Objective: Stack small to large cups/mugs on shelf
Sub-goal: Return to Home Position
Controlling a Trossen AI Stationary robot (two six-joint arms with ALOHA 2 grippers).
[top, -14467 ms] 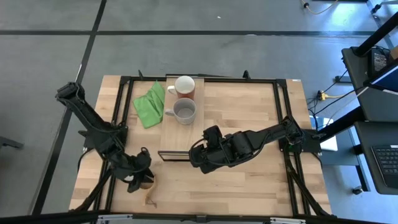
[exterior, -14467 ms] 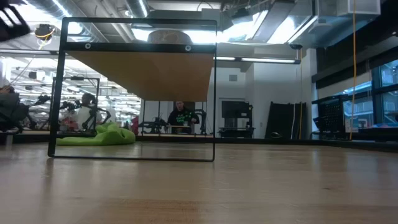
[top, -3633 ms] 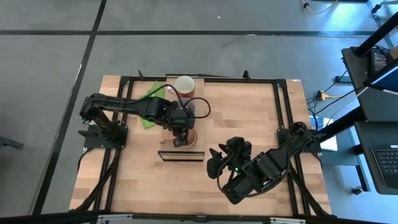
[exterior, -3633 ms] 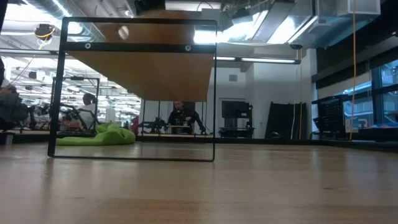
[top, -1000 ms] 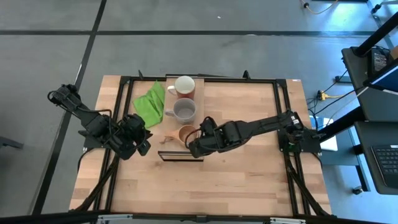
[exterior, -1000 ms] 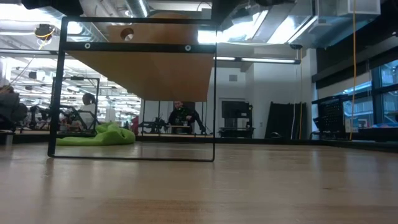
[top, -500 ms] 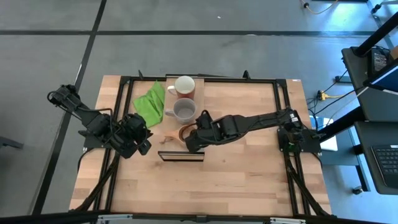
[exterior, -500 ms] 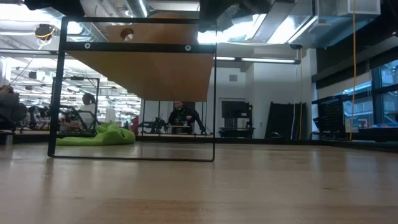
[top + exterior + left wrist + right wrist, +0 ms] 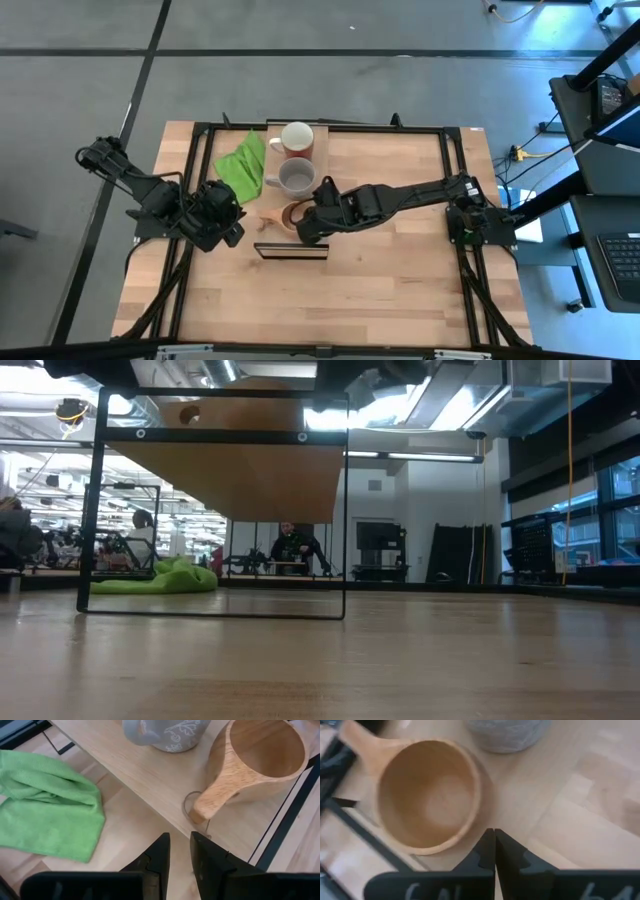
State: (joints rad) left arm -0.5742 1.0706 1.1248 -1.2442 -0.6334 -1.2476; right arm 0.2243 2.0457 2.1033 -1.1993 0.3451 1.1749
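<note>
A red mug [image 9: 297,137], a grey mug [image 9: 297,177] and a small wooden cup [image 9: 291,212] stand upright in a row on the raised light-wood shelf [image 9: 285,241]. The wooden cup [image 9: 425,805] is nearest the shelf's near end, and its stub handle [image 9: 210,802] reaches out over the shelf's left edge. My right gripper [image 9: 303,224] is shut and sits just right of the cup. My left gripper [image 9: 232,222] hangs left of the shelf, slightly open with nothing between its fingers [image 9: 159,851]. My right gripper has its shut fingertips [image 9: 490,837] against the wooden cup's outer wall [image 9: 477,820], on the side away from the handle. It comes slanting down from the table's right. The cup stands upright with its base on the shelf.
A green cloth [image 9: 240,165] lies on the table left of the shelf. A black frame [image 9: 100,510] holds the shelf above the table. Black rails run around the table's edges. In the low view, people show in the room behind.
My right gripper, now shut, has moved toward the table's left edge against the wooden cup. The cup has slid a little to the left along the shelf and stays upright.
</note>
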